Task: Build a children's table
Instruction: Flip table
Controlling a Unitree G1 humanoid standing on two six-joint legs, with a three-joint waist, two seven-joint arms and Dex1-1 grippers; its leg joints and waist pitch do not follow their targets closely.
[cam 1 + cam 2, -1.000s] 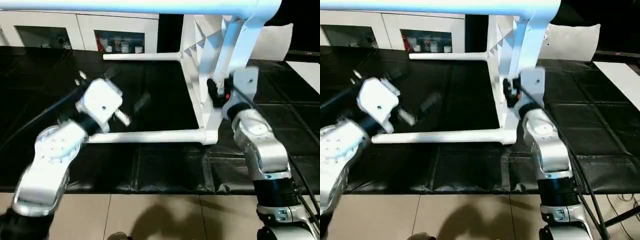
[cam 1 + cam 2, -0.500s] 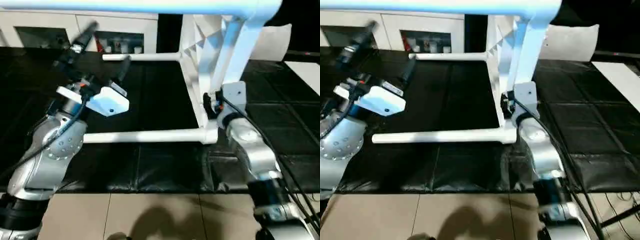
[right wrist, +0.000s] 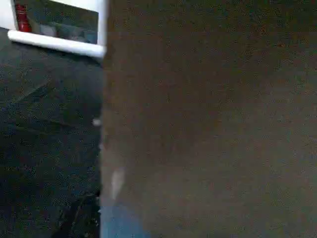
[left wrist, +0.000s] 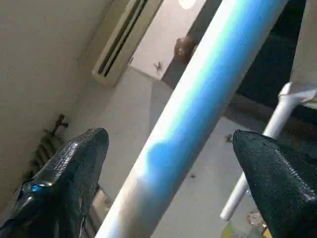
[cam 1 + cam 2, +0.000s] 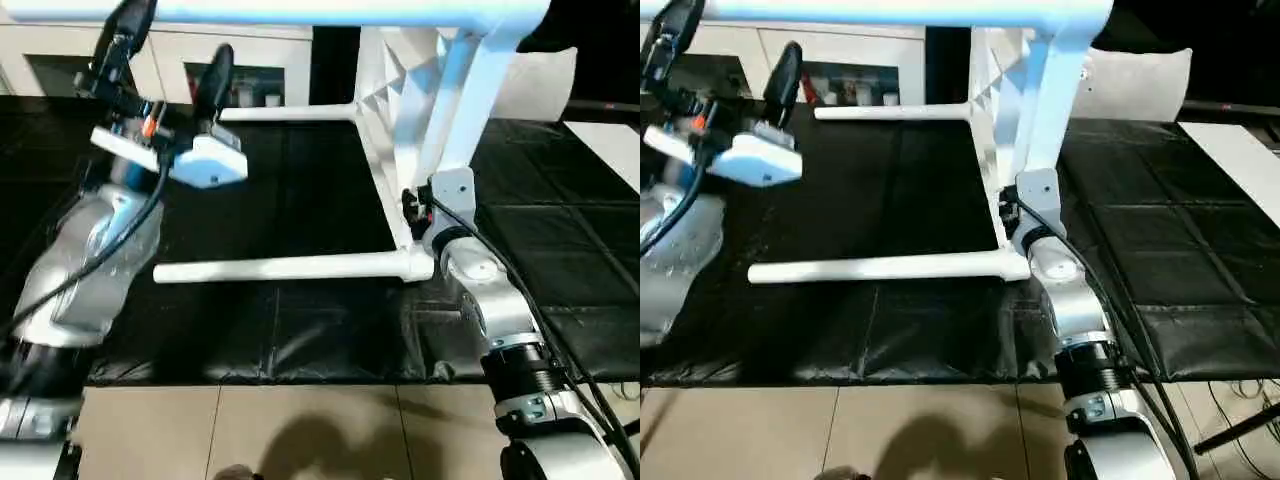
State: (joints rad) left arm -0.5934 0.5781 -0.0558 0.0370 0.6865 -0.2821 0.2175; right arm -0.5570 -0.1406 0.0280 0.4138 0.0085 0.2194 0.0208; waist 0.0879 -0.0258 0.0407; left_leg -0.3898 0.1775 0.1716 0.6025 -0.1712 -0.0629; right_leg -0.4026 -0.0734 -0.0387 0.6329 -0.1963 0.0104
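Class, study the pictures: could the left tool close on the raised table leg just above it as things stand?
Probably yes: the left tool is open, its fingers either side of the raised leg, nothing between.

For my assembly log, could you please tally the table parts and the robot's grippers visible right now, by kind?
Table tops: 1, the tabletop standing on edge.
Table legs in view: 4, the near leg, the far leg and the two upper legs.
Grippers: 2, the left gripper and the right gripper.
Total: 7.
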